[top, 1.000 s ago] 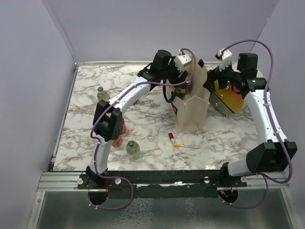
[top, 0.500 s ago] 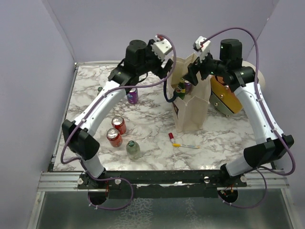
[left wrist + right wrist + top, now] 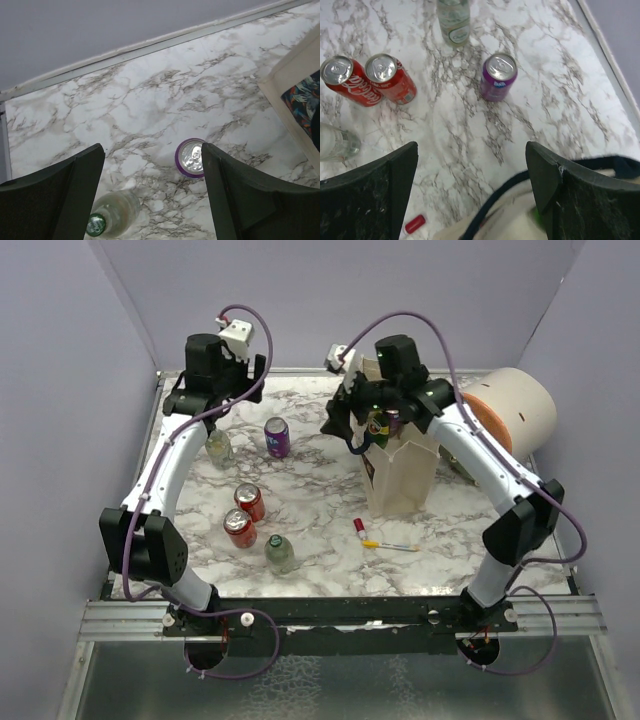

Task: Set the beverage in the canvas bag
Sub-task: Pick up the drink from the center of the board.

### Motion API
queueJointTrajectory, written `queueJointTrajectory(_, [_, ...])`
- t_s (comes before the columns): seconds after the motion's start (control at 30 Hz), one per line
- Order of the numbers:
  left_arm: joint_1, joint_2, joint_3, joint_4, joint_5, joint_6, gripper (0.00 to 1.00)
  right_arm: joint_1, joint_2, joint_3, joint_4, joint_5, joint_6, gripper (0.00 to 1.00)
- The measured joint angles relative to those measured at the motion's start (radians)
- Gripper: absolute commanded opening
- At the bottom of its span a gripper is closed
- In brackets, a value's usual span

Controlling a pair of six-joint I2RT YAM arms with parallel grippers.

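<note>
The beige canvas bag stands upright right of the middle, with its navy handle at the bottom of the right wrist view. A green-topped drink and a purple one show in its mouth. My right gripper is open and empty, over the bag's left rim. My left gripper is open and empty, high over the table's far left. Below it stand a purple can and a clear bottle.
Two red cans and a second clear bottle stand at the front left. A pen and a red cap lie in front of the bag. A cream-and-orange cylinder lies at the back right.
My left gripper has left the bag's mouth and swung left to the table's far left, empty. My right gripper has moved left from the cylinder side to over the bag's left rim.
</note>
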Motion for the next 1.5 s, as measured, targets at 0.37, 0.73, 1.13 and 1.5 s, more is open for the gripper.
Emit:
queueJointTrajectory(0.37, [0.159, -0.039, 0.024, -0.013, -0.046, -0.069, 0.82, 0.119, 0.373, 0.227, 0.105, 0.028, 0.037, 1.0])
queueJointTrajectory(0.73, [0.17, -0.048, 0.026, -0.011, -0.041, -0.074, 0.82, 0.16, 0.658, 0.41, 0.163, 0.157, 0.048, 1.0])
queueJointTrajectory(1.13, [0.171, -0.065, 0.025, -0.008, -0.016, -0.073, 0.82, 0.175, 0.756, 0.454, 0.211, 0.221, 0.048, 1.0])
queueJointTrajectory(1.5, [0.172, -0.065, 0.02, -0.008, 0.004, -0.074, 0.81, 0.182, 0.829, 0.507, 0.251, 0.217, 0.05, 0.87])
